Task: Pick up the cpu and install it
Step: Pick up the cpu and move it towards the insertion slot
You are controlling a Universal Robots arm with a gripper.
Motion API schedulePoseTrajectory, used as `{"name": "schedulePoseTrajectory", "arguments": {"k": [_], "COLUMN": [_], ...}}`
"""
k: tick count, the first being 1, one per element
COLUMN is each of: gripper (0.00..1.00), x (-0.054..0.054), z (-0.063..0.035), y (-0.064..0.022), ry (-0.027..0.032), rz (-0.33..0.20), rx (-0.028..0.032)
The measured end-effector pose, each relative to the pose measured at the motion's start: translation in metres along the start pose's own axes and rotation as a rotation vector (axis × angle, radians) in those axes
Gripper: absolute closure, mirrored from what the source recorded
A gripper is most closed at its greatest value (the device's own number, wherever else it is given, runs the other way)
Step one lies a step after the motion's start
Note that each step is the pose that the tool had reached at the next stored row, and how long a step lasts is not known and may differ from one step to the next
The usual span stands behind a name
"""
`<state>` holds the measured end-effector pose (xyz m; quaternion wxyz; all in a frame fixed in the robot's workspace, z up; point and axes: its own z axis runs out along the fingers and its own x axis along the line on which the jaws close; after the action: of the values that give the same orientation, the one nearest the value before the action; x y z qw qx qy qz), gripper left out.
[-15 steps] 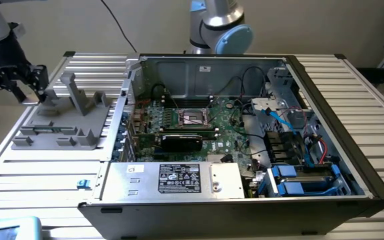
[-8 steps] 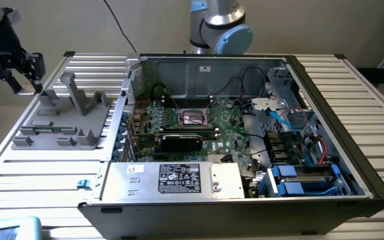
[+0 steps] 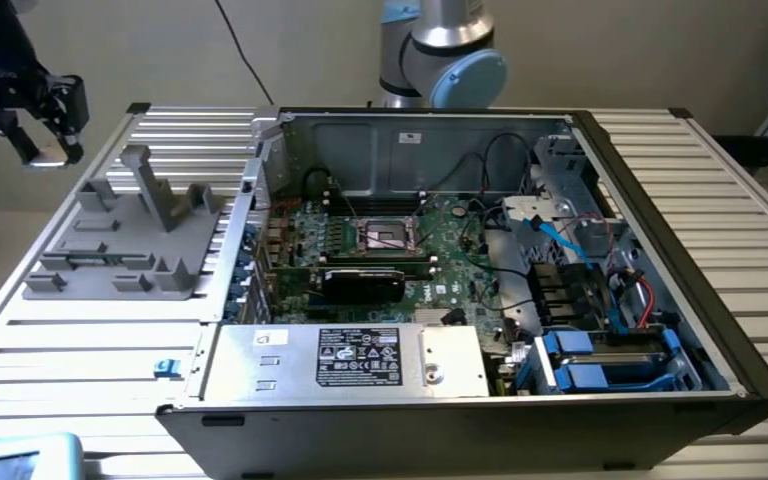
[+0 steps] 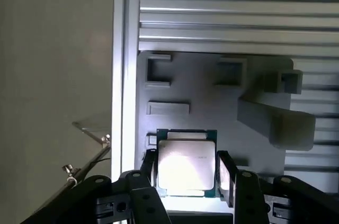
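Tool hangs high at the exterior view's left, over the edge of the slatted worktop, and it's clamped on the cpu. An open computer case sits mid-worktop, with the robot arm standing behind it. A grey moulded holder lies just beside the case, below the tool. The motherboard socket sits deep in the case, well apart from the tool. In the wrist view, black fingers press two opposite edges of the cpu, silver top up, above the holder.
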<state>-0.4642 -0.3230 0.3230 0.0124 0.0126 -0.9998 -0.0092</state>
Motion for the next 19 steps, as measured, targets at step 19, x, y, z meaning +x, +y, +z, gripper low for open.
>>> {"name": "schedulePoseTrajectory", "arguments": {"k": [19], "gripper": [0.44], "x": [-0.042], "z": [-0.0485], "y": [-0.0002], "ry": [0.0427], "rz": [0.001], "rx": [-0.0010]}}
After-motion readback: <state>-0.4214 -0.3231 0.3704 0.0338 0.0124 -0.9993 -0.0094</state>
